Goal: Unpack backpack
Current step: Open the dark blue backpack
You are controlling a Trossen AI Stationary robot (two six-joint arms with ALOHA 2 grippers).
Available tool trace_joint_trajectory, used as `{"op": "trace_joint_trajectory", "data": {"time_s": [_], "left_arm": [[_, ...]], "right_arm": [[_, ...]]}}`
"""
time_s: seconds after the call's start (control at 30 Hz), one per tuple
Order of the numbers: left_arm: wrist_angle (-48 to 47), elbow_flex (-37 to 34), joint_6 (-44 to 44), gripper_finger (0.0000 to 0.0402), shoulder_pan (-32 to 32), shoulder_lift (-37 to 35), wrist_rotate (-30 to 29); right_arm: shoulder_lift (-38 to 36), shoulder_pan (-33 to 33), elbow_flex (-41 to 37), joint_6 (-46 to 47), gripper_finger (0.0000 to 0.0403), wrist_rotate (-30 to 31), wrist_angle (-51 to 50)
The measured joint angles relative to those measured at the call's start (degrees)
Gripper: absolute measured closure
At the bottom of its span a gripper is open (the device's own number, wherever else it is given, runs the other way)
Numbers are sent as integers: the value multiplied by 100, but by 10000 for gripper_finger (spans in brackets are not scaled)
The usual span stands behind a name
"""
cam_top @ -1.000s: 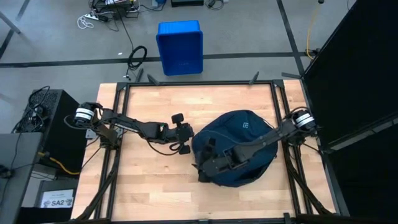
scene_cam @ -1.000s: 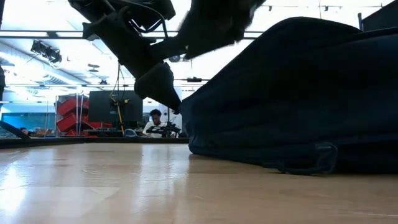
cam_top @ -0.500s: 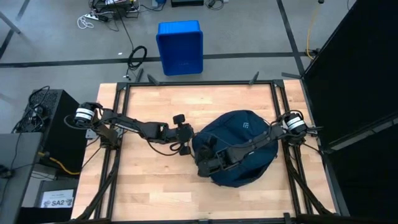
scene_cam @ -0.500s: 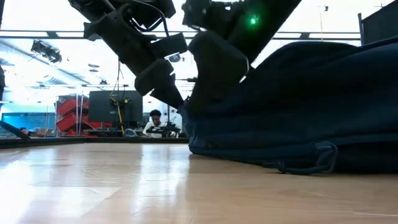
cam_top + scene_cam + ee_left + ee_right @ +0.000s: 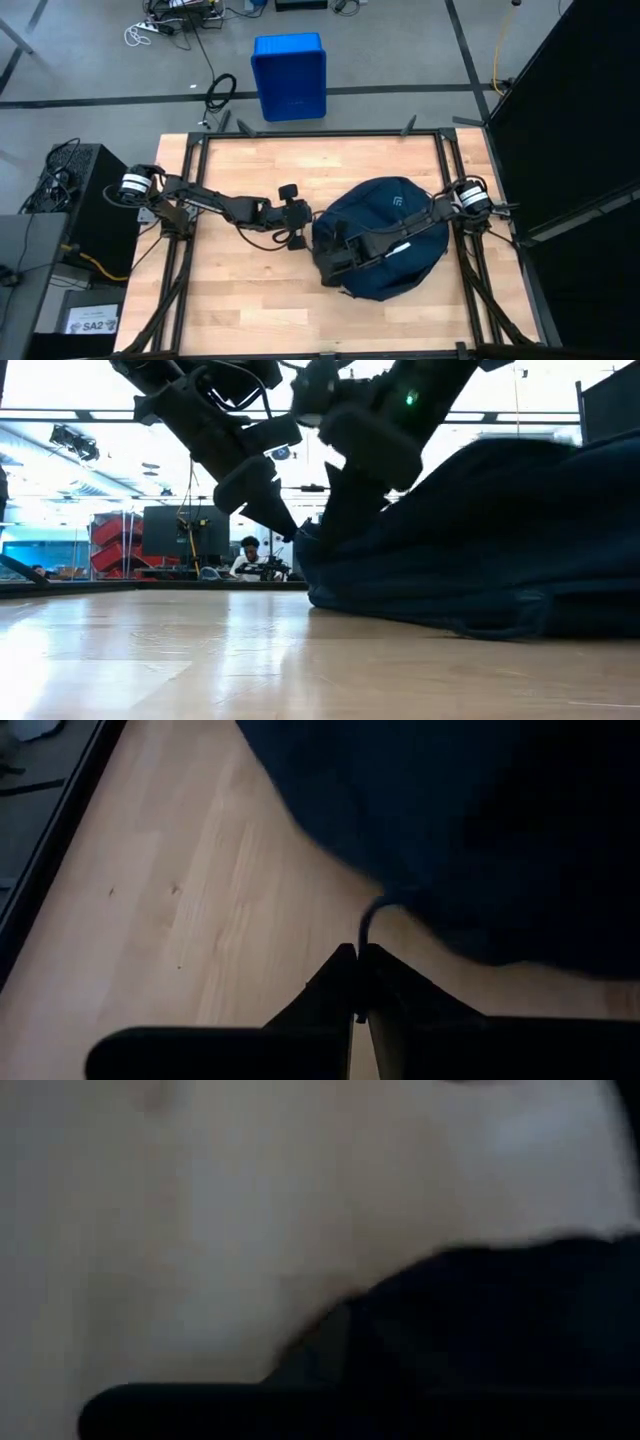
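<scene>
The dark navy backpack (image 5: pixel 385 240) lies on its side on the wooden table, right of the middle; it also shows in the low view (image 5: pixel 480 550). My left gripper (image 5: pixel 300 238) is shut at the bag's left edge, on a thin dark cord. My right gripper (image 5: pixel 328 268) reaches across the top of the bag and is shut at its left near part, slanting down (image 5: pixel 335 530). The right wrist view is blurred and shows mostly pale table top, with dark fabric (image 5: pixel 480 1310) beside the fingers. My left gripper pinches the free end of a thin dark cord (image 5: pixel 368 920) between its fingertips; the cord runs from the backpack's edge. The fingers slant down from the table's left, and the cord rises in a short curve from them to the bag. My right gripper is shut on the backpack's fabric at its left near end (image 5: pixel 325 535), slanting down from above. The fingers and the blur hide the place of contact, so fold or single layer cannot be told. The bag rests on the table.
A bright blue plastic bin (image 5: pixel 289 75) stands on the floor beyond the table's far edge. Bare wood (image 5: pixel 230 290) lies left of and in front of the bag. A person (image 5: pixel 248 555) sits far off in the room behind.
My right gripper has sunk onto the backpack's left near end, tipped further down, and shut. The bag's upper outline has sagged lower in the low view.
</scene>
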Motion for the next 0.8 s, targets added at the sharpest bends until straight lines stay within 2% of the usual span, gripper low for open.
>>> {"op": "trace_joint_trajectory", "data": {"time_s": [0.23,0.57,0.8], "left_arm": [[-22,0,0,402,-7,0,66],[-30,0,7,402,-7,0,-53],[-161,0,121,402,195,0,-791]], "right_arm": [[0,513,-2,-171,403,-594,286],[0,1239,-2,549,403,-1067,-523],[0,1699,-2,1423,403,-1254,-1301]]}}
